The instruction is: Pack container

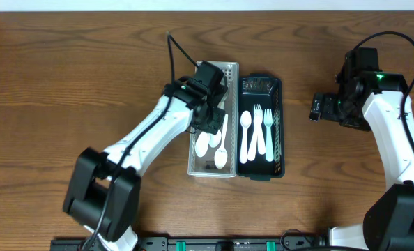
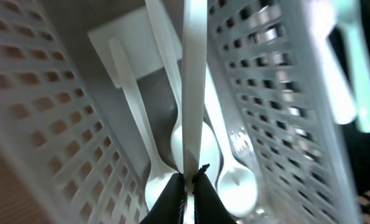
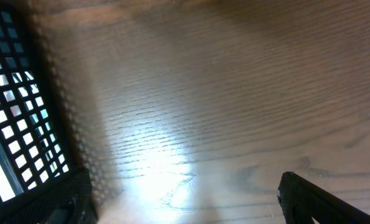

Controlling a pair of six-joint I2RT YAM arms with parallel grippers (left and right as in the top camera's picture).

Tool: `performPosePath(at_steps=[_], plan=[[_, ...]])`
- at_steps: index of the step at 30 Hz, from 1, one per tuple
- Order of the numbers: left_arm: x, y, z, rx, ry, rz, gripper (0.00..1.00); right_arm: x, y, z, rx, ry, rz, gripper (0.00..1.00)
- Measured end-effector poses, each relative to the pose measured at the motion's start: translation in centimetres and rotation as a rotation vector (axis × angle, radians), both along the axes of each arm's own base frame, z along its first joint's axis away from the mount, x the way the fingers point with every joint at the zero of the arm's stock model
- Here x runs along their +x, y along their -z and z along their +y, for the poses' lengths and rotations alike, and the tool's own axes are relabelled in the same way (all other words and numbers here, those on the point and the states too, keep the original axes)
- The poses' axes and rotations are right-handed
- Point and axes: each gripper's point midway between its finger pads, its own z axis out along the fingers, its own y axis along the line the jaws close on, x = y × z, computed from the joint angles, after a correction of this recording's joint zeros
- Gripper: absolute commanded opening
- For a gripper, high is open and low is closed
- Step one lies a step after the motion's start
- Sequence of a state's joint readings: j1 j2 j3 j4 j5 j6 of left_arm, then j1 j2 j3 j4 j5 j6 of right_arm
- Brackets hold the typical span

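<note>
In the clear bin [image 1: 211, 173], seemingly three spoons [image 1: 215, 143]

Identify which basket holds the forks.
The black basket, beside the clear basket: forks lie in it; the clear one shows only spoons.

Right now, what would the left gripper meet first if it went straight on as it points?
Probably the white spoons lying in the white basket: the left gripper, shut on a white utensil, points down at them. Depth is unclear.
</note>
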State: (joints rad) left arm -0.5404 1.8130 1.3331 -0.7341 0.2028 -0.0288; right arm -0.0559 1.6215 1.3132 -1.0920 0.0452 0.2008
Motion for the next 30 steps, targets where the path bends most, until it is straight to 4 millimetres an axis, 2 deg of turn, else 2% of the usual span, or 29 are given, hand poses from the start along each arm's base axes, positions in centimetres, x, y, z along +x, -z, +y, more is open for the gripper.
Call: performPosePath(at_steps=[2,5,7,9,10,12,15,19,23,26,27,30], plan=[[0.1,0.1,-0.1,-0.002,0.0,-0.002,0.08,0.0,0.0,0.0,0.0,0.0,0.0,0.99],[0.5,-0.2,-0.3,-0.013,0.004,-0.024,0.43,0.0,0.0,0.0,0.0,0.0,0.0,0.99],[0.6,-0.4,-0.4,-0.018,0.002,-0.031,0.52,0.0,0.0,0.0,0.0,0.0,0.0,0.99],[0.7,-0.9,-0.4,-0.023,0.006,-0.043,0.7,-0.1,0.0,0.0,0.0,0.0,0.003,0.99],[0.7,-1.3,-0.4,-0.029,0.003,-0.052,0.76,-0.1,0.0,0.0,0.0,0.0,0.005,0.99],[0.7,-2.3,-0.4,-0.04,0.004,-0.072,0.83,-0.2,0.0,0.0,0.0,0.0,0.008,0.99],[0.7,-5.0,0.1,-0.046,0.002,-0.133,0.98,-0.2,0.0,0.0,0.0,0.0,0.008,0.99],[1.6,-9.9,2.3,-0.019,-0.058,-0.288,0.98,0.7,-0.1,0.0,-0.002,-0.002,-0.03,0.99],[3.6,-14.3,6.7,0.003,-0.188,-0.43,0.98,4.0,-1.0,-0.1,-0.011,-0.011,-0.168,0.99],[5.9,-15.5,11.1,0.028,-0.318,-0.491,0.98,7.2,-2.4,0.4,-0.022,-0.038,-0.306,0.99],[6.9,-15.6,13.1,0.041,-0.372,-0.504,0.98,8.5,-3.1,0.8,-0.027,-0.058,-0.366,0.99],[8.4,-15.2,17.1,0.079,-0.476,-0.514,0.98,10.9,-4.7,1.6,-0.037,-0.085,-0.482,0.99]])
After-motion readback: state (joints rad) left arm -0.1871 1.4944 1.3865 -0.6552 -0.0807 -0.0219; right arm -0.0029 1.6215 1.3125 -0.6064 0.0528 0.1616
